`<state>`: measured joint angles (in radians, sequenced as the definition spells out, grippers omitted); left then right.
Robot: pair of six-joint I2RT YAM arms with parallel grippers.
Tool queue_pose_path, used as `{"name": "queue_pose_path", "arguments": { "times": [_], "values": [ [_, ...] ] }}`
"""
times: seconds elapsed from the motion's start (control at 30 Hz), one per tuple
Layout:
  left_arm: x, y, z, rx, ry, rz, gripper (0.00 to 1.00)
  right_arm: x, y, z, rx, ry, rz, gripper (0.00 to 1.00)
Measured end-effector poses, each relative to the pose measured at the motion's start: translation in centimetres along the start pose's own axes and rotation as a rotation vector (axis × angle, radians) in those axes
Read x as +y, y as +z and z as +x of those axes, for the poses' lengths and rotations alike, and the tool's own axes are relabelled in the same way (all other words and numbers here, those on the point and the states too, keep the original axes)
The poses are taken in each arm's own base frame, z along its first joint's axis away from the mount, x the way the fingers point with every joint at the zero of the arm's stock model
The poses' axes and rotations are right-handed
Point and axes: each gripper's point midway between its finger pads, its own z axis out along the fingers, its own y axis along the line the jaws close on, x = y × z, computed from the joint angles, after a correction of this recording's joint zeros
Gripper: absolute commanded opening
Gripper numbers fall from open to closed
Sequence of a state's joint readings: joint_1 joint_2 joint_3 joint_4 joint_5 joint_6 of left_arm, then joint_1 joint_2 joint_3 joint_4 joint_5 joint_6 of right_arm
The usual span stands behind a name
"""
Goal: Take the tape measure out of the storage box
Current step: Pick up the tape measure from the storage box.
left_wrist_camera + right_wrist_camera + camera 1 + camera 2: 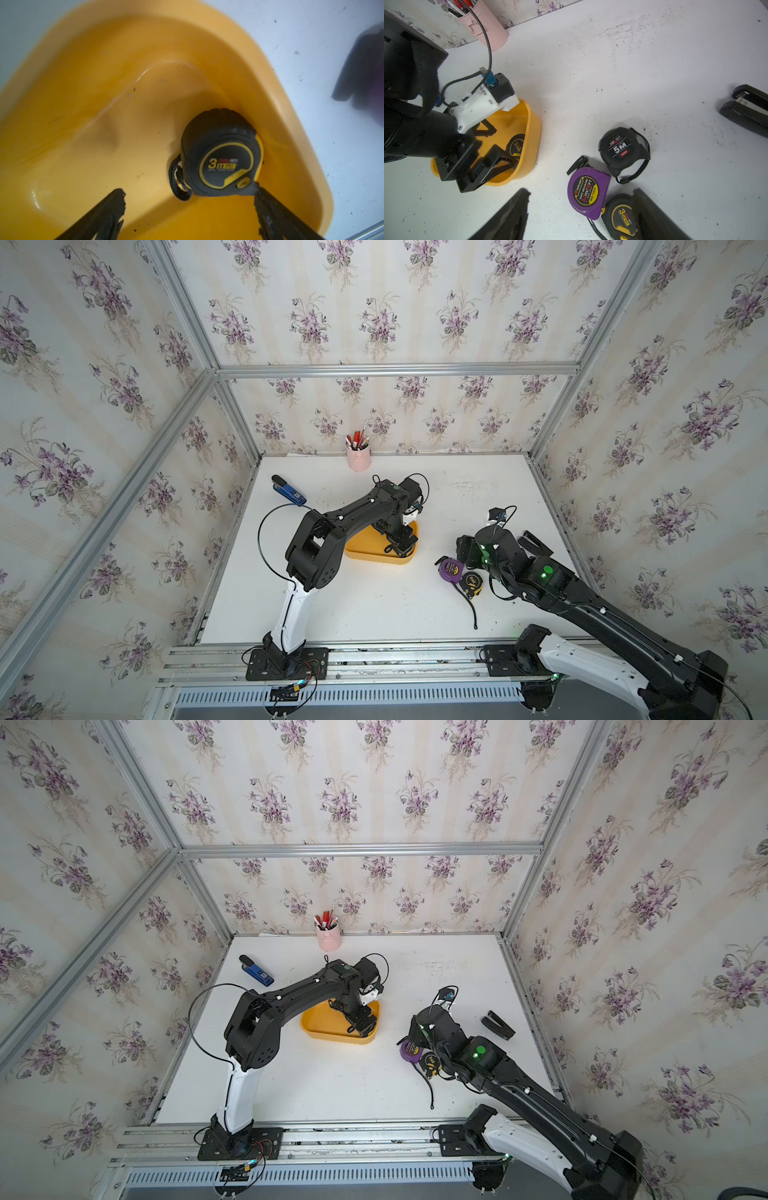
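Since the black-and-yellow tape measure (220,153) rests against the storage box (83,52) wall, the left gripper (190,191), spread wide and empty, should centre over it, close, then lift straight.

high top views look down; close wrist views share the storage box (259,93) (534,135).

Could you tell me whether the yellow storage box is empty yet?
Not empty: one black-and-yellow tape measure lies in a corner of the storage box, ungripped, with the left gripper open before it.
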<state>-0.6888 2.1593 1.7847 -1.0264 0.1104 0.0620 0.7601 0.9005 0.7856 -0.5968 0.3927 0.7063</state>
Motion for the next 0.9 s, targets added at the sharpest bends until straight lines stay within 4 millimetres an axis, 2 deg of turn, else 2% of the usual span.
{"name": "queue_pose_path", "arguments": {
  "times": [0.33,0.9],
  "values": [
    [-0.2,1.7,-0.2,0.03,0.03,0.006,1.0,0.0,0.3,-0.3,-0.004,0.012,-0.008,0.81],
    [4.2,0.7,-0.8,-0.01,-0.034,-0.2,1.0,0.4,0.6,0.0,0.005,0.014,-0.033,0.81]
  ]
}}
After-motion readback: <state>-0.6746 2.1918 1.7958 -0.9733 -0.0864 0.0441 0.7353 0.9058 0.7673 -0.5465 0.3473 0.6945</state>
